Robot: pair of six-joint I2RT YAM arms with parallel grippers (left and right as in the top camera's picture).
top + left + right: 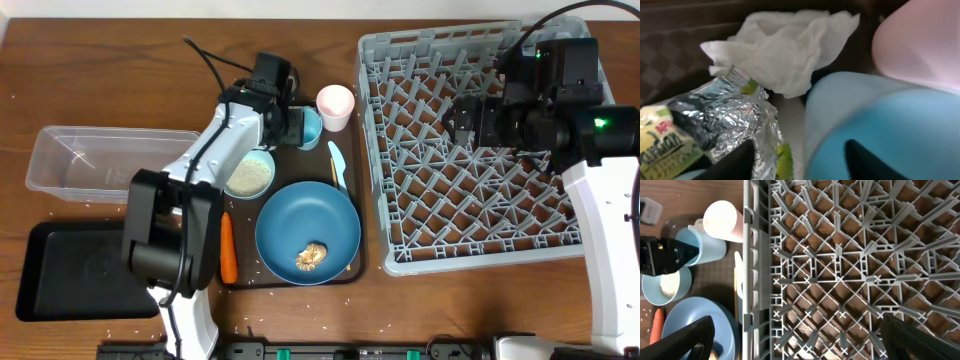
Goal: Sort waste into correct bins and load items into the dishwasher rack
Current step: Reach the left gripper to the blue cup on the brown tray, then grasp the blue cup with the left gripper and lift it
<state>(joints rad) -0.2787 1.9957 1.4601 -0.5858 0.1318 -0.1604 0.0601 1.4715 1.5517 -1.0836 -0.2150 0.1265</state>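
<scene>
Tray [298,162] clutter crowds left hand [292,124] straddling blue cup [880,115].

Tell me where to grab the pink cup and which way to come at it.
Take the pink cup by its rim, straight down from above, one finger inside and one outside the wall: it stands upright, mouth open to the top. Pinch the far side of the rim, since the blue cup sits close at its near left and the dishwasher rack close on its right.
</scene>
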